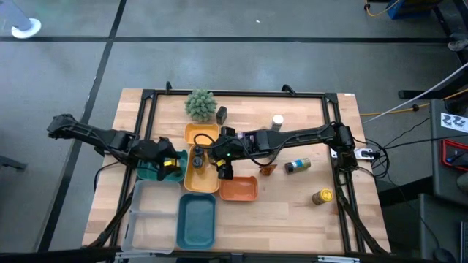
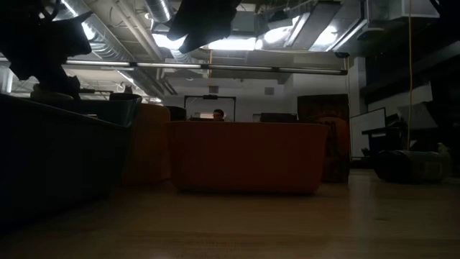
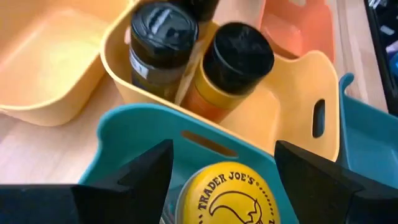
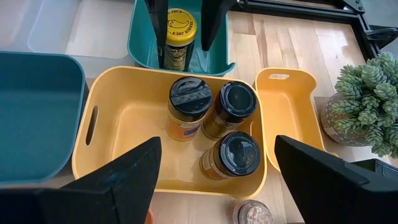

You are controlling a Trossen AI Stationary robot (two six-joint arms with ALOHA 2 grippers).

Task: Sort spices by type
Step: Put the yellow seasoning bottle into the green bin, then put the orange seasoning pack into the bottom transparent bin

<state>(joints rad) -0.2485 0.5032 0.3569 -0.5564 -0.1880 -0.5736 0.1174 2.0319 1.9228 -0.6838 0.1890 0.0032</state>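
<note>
Filling the grey concrete floor's middle, a wooden table (image 1: 292,212) bears trays.

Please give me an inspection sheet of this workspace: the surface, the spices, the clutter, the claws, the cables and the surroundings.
Surface: wooden table inside a black frame.
Job's things: three dark-capped jars stand in the yellow tray; a yellow-capped jar stands in the small teal tray; a white-capped bottle, a lying bottle, a yellow-capped bottle and a black box are loose on the table.
Clutter: orange tray, large teal tray, green plant.
Claws: left claw open around the yellow-capped jar; right claw open above the yellow tray.
Cables: cables off the table's right edge.
Surroundings: a person far behind the table.
</note>
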